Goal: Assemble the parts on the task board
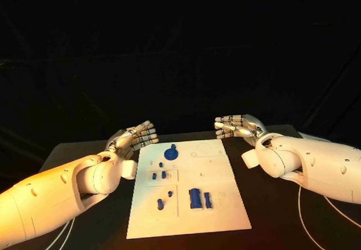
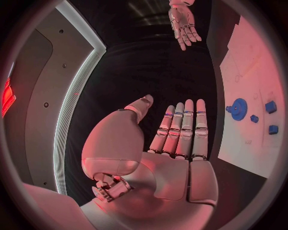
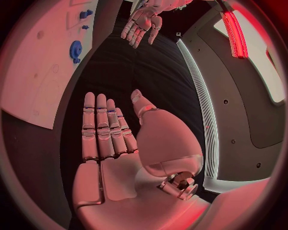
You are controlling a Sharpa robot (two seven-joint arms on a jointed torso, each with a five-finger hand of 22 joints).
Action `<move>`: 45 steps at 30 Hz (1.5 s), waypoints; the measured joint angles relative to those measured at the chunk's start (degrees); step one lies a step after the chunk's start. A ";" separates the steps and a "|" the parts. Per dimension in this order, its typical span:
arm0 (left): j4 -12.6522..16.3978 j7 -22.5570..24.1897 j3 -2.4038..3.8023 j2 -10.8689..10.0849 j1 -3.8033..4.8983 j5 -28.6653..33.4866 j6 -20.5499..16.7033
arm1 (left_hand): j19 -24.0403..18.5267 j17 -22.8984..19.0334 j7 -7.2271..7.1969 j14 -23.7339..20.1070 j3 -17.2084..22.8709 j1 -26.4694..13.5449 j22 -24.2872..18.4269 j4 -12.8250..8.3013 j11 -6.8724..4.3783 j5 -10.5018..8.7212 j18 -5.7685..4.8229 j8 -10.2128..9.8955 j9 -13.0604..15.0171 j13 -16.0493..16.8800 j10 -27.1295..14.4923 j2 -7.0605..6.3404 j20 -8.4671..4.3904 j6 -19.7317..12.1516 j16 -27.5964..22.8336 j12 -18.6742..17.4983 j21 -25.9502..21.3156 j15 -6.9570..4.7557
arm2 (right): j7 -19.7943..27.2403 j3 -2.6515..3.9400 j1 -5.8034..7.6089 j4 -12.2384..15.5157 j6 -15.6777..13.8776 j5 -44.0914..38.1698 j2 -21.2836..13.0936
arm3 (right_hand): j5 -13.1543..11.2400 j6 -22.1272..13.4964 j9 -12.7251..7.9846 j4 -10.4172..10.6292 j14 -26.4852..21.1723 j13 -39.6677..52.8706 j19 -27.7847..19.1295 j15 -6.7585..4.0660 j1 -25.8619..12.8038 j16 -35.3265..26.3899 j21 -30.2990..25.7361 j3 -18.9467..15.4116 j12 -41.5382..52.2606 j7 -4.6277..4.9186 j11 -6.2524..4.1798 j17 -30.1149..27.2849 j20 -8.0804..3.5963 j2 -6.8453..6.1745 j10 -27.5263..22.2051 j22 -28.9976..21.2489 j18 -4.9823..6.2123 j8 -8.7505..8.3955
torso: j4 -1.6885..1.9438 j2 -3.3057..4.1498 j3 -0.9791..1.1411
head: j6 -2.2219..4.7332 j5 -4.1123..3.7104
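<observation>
The white task board [image 1: 222, 213] lies in the middle of the black table. A blue gear-like part [image 1: 171, 153] stands near its far end, also seen as the blue gear [image 2: 239, 109] and the gear [image 3: 76, 49]. Small blue pieces [image 1: 159, 175] lie mid-board, and larger blue blocks [image 1: 200, 198] sit nearer me. My left hand [image 1: 134, 137] hovers by the board's far left corner, fingers straight and apart, holding nothing. My right hand [image 1: 236, 126] hovers by the far right corner, likewise flat and empty. Both palms, the left hand [image 2: 174, 139] and the right hand [image 3: 114, 139], hold nothing.
The black table [image 1: 283, 221] extends on both sides of the board, with white cables [image 1: 327, 207] [image 1: 61, 244] trailing under my right arm and along my left arm. Dark backdrop lies beyond the table's far edge.
</observation>
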 measured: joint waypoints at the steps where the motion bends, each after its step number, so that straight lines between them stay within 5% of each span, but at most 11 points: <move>1: 0.31 0.00 0.01 -0.02 -0.10 -0.04 -0.30 | -1.66 -0.42 -0.41 -1.74 -0.80 -2.44 -1.09 -0.15 -0.27 -0.34 0.00 -0.33 -0.24 -0.22 -1.78 0.33 -0.45 -1.79 -0.74 -0.56 -0.27 -0.23 | 0.00 0.05 -0.14 0.52 -0.31 0.15 -0.05 | -0.18 -1.81 -0.31 0.18 -2.13 -0.64 -1.84 -0.25 -2.77 -0.53 -0.94 -0.28 -0.38 -0.36 -0.60 -0.73 -0.30 -0.22 -1.97 -0.58 -0.18 -0.49 | 0.01 -0.01 0.00 | 0.21 0.06; 6: 2.38 0.37 0.21 -0.04 -0.63 -0.45 -2.92 | -9.03 -2.28 -2.18 -9.52 -4.33 -13.27 -5.97 -0.59 -1.71 -1.73 -1.74 -1.76 -1.01 -0.95 -9.83 1.37 -2.44 -9.71 -4.07 -3.08 -2.30 -3.16 | 0.86 0.56 -0.93 4.18 -2.98 1.63 -0.25 | -0.50 -9.36 -1.61 0.55 -11.00 -3.26 -9.51 -1.00 -14.29 -2.68 -4.86 -1.56 -2.04 -1.86 -3.07 -3.74 -1.53 -0.84 -10.28 -2.97 -1.05 -2.02 | 0.13 -0.25 -0.01 | 2.14 0.70; 12: 6.55 2.07 0.62 -0.12 -1.65 -1.78 -10.22 | -15.59 -3.93 -3.74 -16.45 -7.47 -22.93 -10.30 -0.82 -4.64 -4.42 -2.61 -4.58 -1.30 -1.27 -16.99 1.82 -4.19 -16.75 -7.07 -5.32 -4.77 -4.77 | 3.98 1.34 -2.39 10.91 -9.94 5.97 -0.57 | -0.76 -17.01 -4.65 0.72 -20.06 -5.93 -17.32 -1.41 -26.06 -4.89 -8.86 -4.75 -3.72 -3.99 -4.65 -6.83 -4.78 -1.20 -18.86 -5.42 -1.99 -2.53 | 0.29 -0.53 -0.01 | 3.92 1.21; 17: 9.34 3.97 0.83 -0.15 -2.34 -3.19 -17.23 | -20.31 -6.16 -6.34 -21.50 -9.76 -29.92 -13.45 -0.86 -6.28 -6.36 -3.53 -6.43 -1.41 -1.34 -22.13 1.98 -5.90 -21.77 -9.24 -6.92 -5.65 -5.35 | 6.84 1.71 -3.14 14.39 -15.79 9.73 -0.83 | -0.98 -21.97 -6.24 0.80 -26.02 -7.69 -22.49 -1.51 -33.79 -6.34 -11.50 -6.03 -6.37 -6.54 -5.07 -8.87 -6.14 -1.31 -24.61 -7.02 -4.90 -2.86 | 0.32 -0.61 -0.01 | 4.20 1.29; 20: 10.41 5.06 0.94 -0.20 -2.59 -3.98 -20.95 | -22.41 -7.63 -7.53 -23.79 -10.82 -33.18 -14.93 -0.89 -6.73 -6.71 -5.74 -6.66 -1.44 -1.39 -24.58 2.02 -7.72 -24.21 -10.23 -7.69 -5.75 -5.54 | 8.20 1.84 -3.38 15.49 -18.60 11.54 -0.92 | -0.98 -24.48 -6.71 0.77 -28.91 -8.55 -24.97 -1.54 -37.55 -7.17 -12.77 -6.22 -7.57 -7.26 -5.14 -9.84 -6.54 -1.34 -27.25 -7.81 -6.09 -2.86 | 0.34 -0.63 -0.01 | 4.24 1.29; 26: 11.27 6.56 1.01 -0.22 -2.76 -5.10 -25.62 | -26.48 -9.23 -8.94 -27.99 -12.74 -39.02 -17.55 -0.92 -7.21 -7.16 -7.11 -7.09 -1.50 -1.43 -28.91 2.08 -9.60 -28.48 -12.02 -10.60 -6.06 -5.69 | 9.71 1.87 -3.46 15.87 -21.51 13.49 -0.98 | -0.98 -28.79 -7.15 0.79 -33.95 -10.77 -29.38 -1.60 -44.15 -10.44 -14.98 -6.66 -8.73 -8.05 -5.27 -11.57 -6.95 -1.39 -32.04 -10.76 -7.31 -2.86 | 0.35 -0.64 -0.01 | 4.25 1.29; 31: 11.29 7.26 1.02 -0.24 -2.77 -5.59 -27.28 | -28.94 -9.71 -9.29 -30.60 -14.03 -42.64 -19.19 -0.97 -7.39 -7.44 -8.00 -7.32 -1.52 -1.44 -31.59 2.08 -10.22 -31.09 -13.89 -12.26 -6.06 -5.71 | 10.36 1.87 -3.47 15.88 -22.60 14.33 -0.99 | -0.97 -31.47 -7.30 0.79 -37.17 -13.15 -32.03 -1.60 -48.22 -11.43 -16.40 -6.66 -8.87 -8.29 -5.32 -13.96 -7.05 -1.39 -35.01 -12.45 -7.32 -2.86 | 0.35 -0.65 0.01 | 4.25 1.29; 45: 11.31 7.84 1.02 -0.25 -2.77 -6.03 -28.62 | -33.65 -9.99 -9.66 -35.61 -18.43 -49.67 -24.76 -0.88 -7.36 -7.44 -8.01 -7.31 -1.53 -1.43 -36.72 2.24 -10.66 -36.19 -17.54 -13.29 -6.05 -5.77 | 10.92 1.87 -3.47 15.90 -23.52 15.06 -0.99 | -0.97 -36.70 -7.38 0.95 -43.33 -14.93 -37.35 -1.64 -56.31 -12.09 -21.46 -6.82 -9.16 -8.46 -5.27 -17.10 -7.21 -1.42 -40.69 -13.65 -7.33 -3.07 | 0.35 -0.65 0.01 | 4.25 1.29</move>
